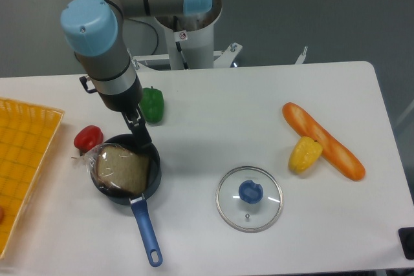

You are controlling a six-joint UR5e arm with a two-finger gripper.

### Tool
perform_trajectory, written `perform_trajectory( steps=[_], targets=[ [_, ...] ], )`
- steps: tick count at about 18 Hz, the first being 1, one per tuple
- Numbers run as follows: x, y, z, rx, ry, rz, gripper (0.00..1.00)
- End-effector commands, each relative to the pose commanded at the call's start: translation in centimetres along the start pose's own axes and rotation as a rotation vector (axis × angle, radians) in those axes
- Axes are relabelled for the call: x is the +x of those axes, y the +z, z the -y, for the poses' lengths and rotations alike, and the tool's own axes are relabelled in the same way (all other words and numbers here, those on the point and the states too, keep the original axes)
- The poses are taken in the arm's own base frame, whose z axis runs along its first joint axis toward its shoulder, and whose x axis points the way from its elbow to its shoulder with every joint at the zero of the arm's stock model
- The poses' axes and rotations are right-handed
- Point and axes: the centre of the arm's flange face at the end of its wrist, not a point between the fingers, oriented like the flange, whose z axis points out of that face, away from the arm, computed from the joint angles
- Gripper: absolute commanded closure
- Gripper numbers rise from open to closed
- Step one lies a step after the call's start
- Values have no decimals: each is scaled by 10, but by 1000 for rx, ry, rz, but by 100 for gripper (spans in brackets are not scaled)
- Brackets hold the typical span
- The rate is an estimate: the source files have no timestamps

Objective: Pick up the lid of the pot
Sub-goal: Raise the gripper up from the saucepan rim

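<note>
white table (336, 231), dark backdrop (297, 17) at twelve. the clear pot lid (266, 214), blue-knobbed, lies between three and four o'clock from the black pan (154, 176). the gripper (141, 136) is at the pan's one o'clock; whether its fingers are spread or together, i can't tell.

A bagged item (123, 169) sits in the pan (154, 184) (handle toward the camera). Right of the pan lies the lid (250, 200); farther right, a small piece of produce (305, 154), then a baguette (323, 140). Behind the pan: a pepper (152, 105). Left: a crate (26, 159).
</note>
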Motion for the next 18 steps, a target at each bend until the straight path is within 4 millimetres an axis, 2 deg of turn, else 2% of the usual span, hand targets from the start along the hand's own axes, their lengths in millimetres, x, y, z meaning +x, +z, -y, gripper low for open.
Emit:
perform_trajectory(
  steps=[8, 12, 18],
  targets=[
    [2, 3, 4, 51, -11, -25, 0],
    [8, 27, -1, 71, -26, 0, 0],
    [10, 28, 6, 117, -81, -6, 0]
  ],
)
